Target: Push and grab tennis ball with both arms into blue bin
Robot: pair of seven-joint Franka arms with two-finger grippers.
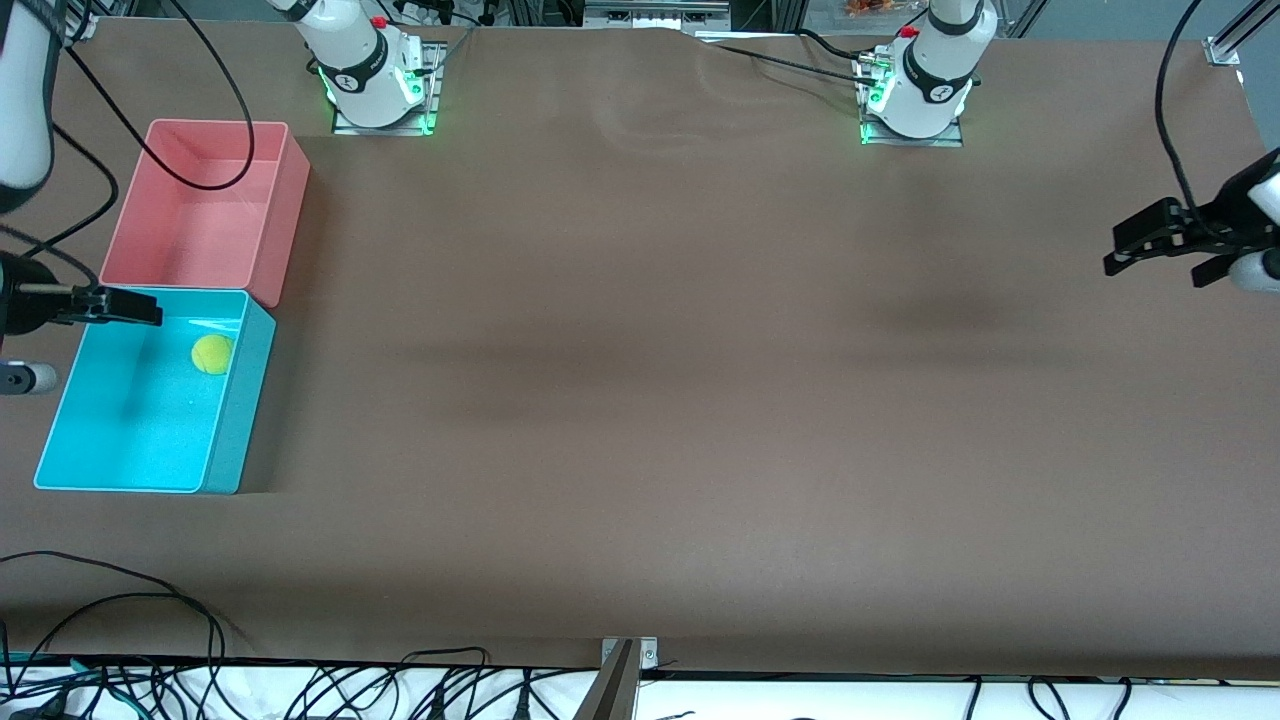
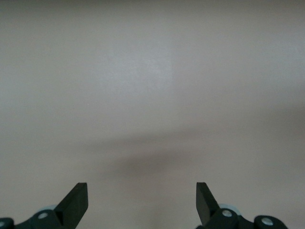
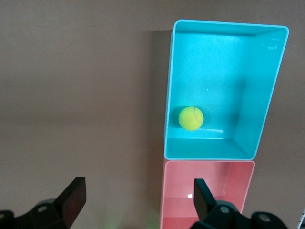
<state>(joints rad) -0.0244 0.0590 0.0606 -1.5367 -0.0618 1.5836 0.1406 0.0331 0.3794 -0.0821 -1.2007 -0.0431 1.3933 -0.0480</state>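
The tennis ball (image 1: 212, 354) sits inside the blue bin (image 1: 225, 440), at the left of the frame, so I think my job is done. My right fingers (image 1: 130, 307) hang open and empty above the bin. My left fingers (image 1: 1135, 250) wait open over bare worktop (image 1: 700, 400)

Count on the table
One ball (image 1: 212, 354), two bins: one blue bin (image 1: 70, 440), one pink bin (image 1: 190, 245). Two arms, each with one gripper: left gripper (image 1: 1165, 250), right gripper (image 1: 125, 306).
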